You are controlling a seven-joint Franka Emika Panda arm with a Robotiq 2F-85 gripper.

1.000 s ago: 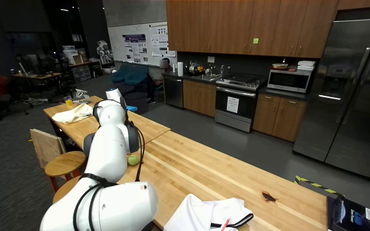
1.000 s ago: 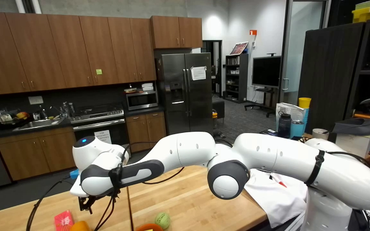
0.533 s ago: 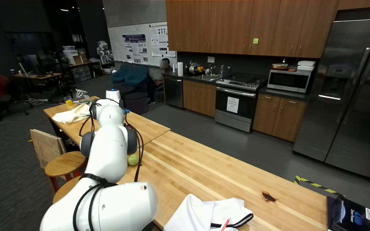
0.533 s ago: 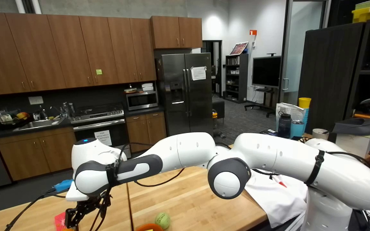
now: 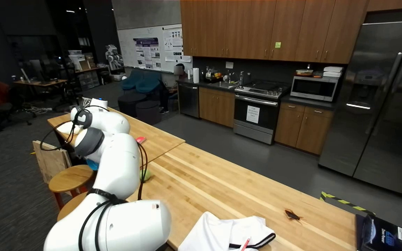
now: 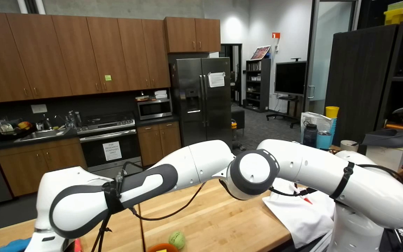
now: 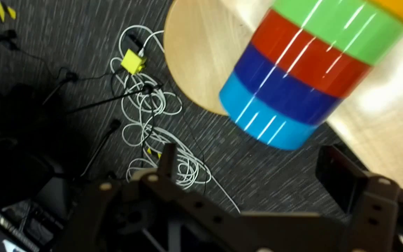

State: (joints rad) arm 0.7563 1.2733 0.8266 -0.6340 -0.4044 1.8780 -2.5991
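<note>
Wooden tables [image 5: 229, 184]: stood end to end in an exterior view, a seam between them.
White arm [image 6: 205, 161]: stretched above the tables, its wrist end low toward the left of an exterior view.
Round stool [image 5: 71, 177]: stood on the floor [image 5: 9, 181], just beside the tables.
White cloth [image 5: 225, 228]: lay rumpled on the table nearest the arm's base.
Claw [image 7: 252, 162]: was released, its two dark fingers spread well apart, with floor showing through the gap.
Cup stack [image 7: 296, 66]: was nearest the claw, slanting across the upper right of the wrist view; its bands ran orange, green, red, dark blue and light blue, the light blue end near the fingertips but apart from them. Whether it rested on anything could not be told.
Orange vessel [image 6: 157, 246]: was cut off by the bottom edge of an exterior view.
Red packet [image 5: 140, 139]: lay on the other table.
Tennis ball [image 6: 177, 240]: sat just beside the orange vessel.
Brown insect-like thing [image 5: 292, 214]: lay near the cloth.
</note>
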